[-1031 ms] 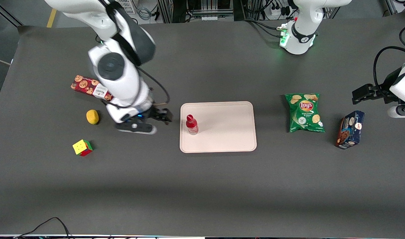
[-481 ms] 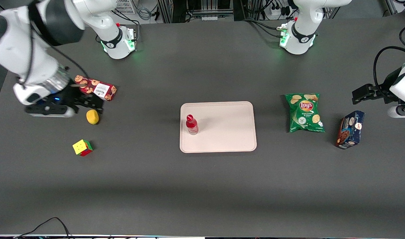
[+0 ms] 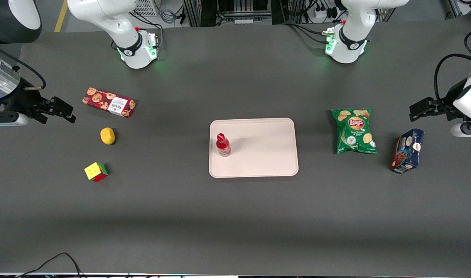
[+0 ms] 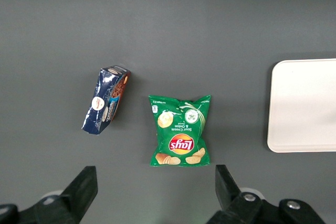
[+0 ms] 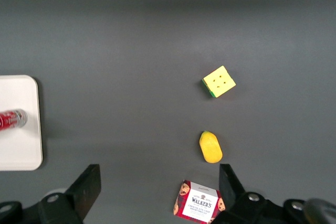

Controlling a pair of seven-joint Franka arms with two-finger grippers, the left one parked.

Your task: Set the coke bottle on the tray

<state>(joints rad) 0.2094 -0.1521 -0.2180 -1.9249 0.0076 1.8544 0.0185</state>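
The coke bottle (image 3: 223, 144), small and red with a red cap, stands upright on the pale pinkish tray (image 3: 266, 154), close to the tray's rim on the working arm's side. Both also show in the right wrist view: the bottle (image 5: 10, 119) on the tray (image 5: 23, 150). My right gripper (image 3: 61, 110) is open and empty, high above the table at the working arm's end, well away from the tray. Its two dark fingers (image 5: 89, 186) show wide apart in the right wrist view.
A red cookie box (image 3: 108, 102), a yellow lemon-like object (image 3: 107, 136) and a colour cube (image 3: 95, 172) lie toward the working arm's end. A green Lay's chip bag (image 3: 355, 131) and a dark blue snack box (image 3: 407, 150) lie toward the parked arm's end.
My right gripper has drawn far back from beside the tray to the working arm's end of the table and risen. The bottle has stayed standing on the tray.
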